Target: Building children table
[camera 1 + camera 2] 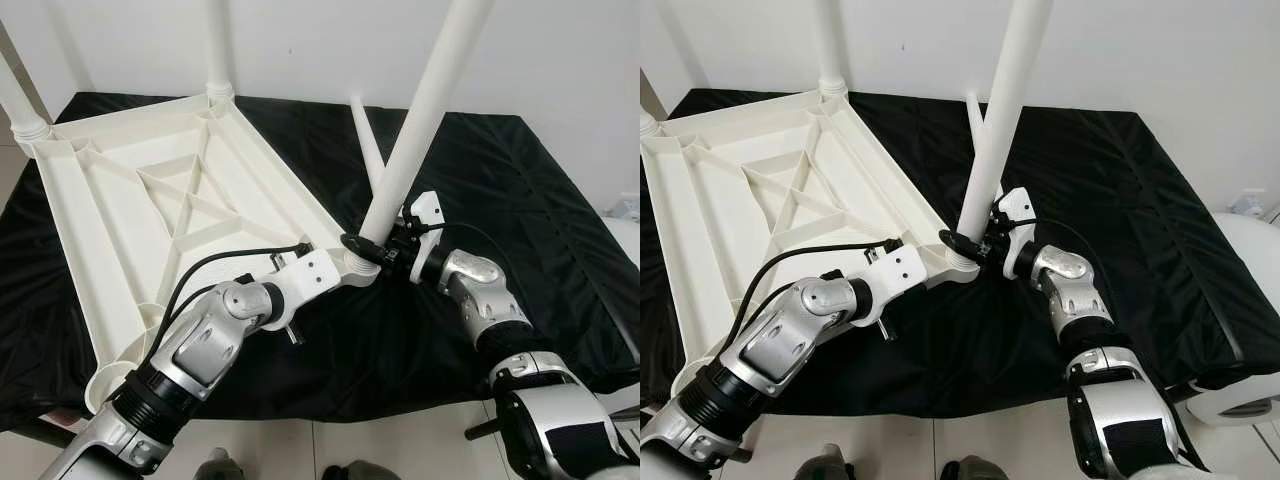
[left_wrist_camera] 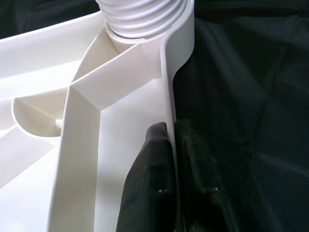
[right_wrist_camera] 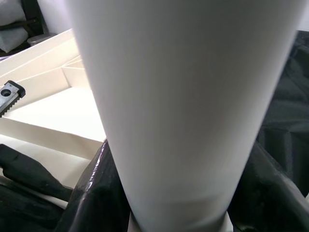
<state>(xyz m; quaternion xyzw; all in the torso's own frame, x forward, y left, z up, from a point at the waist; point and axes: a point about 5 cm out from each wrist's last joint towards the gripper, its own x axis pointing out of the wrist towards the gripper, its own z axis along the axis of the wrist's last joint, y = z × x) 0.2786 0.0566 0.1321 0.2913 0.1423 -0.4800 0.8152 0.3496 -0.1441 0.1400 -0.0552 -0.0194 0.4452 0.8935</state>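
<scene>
Upturned white children's table (image 1: 150, 200) lying underside-up on a black cloth (image 1: 520, 200), ribs and corner sockets exposed. Nearest the camera, the left pincer (image 2: 171, 145) is clenched on the table's thin side rim just short of the near corner socket (image 1: 362, 270), one black finger (image 2: 154, 179) inside the rim and the other outside against the cloth. At that same socket, the right pincer (image 1: 380, 250) grasps the base of a white leg (image 1: 420, 110), which rises steeply out of the socket and leans slightly away from the table; its black fingers (image 3: 91, 193) wrap both sides of the tube, and the wrist view is too close and blurred to show the threaded joint. The leg's upper end is cut off by the frame edge. Just beyond this socket a loose white leg (image 1: 367, 150) lies on the cloth, its lower part hidden behind the held leg. At the table's far corners two further legs (image 1: 218, 50) stand fitted, both cropped at the top.
</scene>
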